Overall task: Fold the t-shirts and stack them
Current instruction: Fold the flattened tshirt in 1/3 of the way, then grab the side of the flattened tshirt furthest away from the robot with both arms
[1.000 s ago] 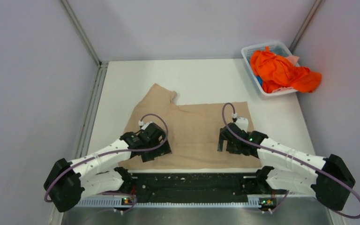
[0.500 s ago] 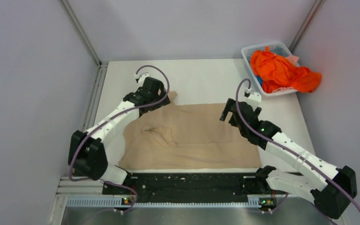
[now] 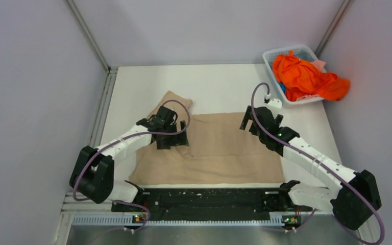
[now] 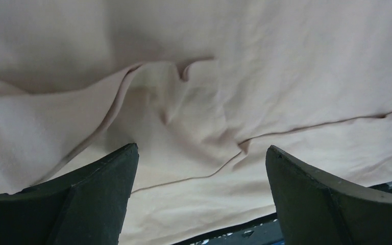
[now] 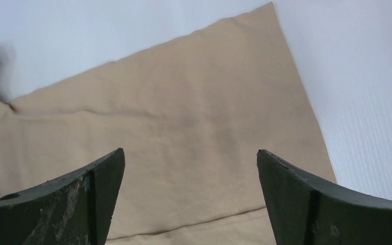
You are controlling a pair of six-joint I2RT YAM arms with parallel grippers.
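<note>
A beige t-shirt (image 3: 224,150) lies spread on the white table, with one sleeve (image 3: 172,100) sticking out at the far left. My left gripper (image 3: 173,139) is open and empty, low over the shirt's wrinkled left part (image 4: 194,112). My right gripper (image 3: 250,122) is open and empty over the shirt's far right part (image 5: 184,117), near its far right corner (image 5: 270,10). An orange t-shirt (image 3: 306,76) lies bunched in a white basket (image 3: 270,55) at the far right.
The basket also holds something blue and white under the orange shirt. A black base rail (image 3: 204,200) runs along the table's near edge, close to the shirt's front hem. Grey walls close in the left, back and right sides.
My left gripper has come back from the sleeve at the far left to the shirt's left middle. The sleeve lies flat again. My right gripper has moved from the shirt's right middle to near the far right edge.
</note>
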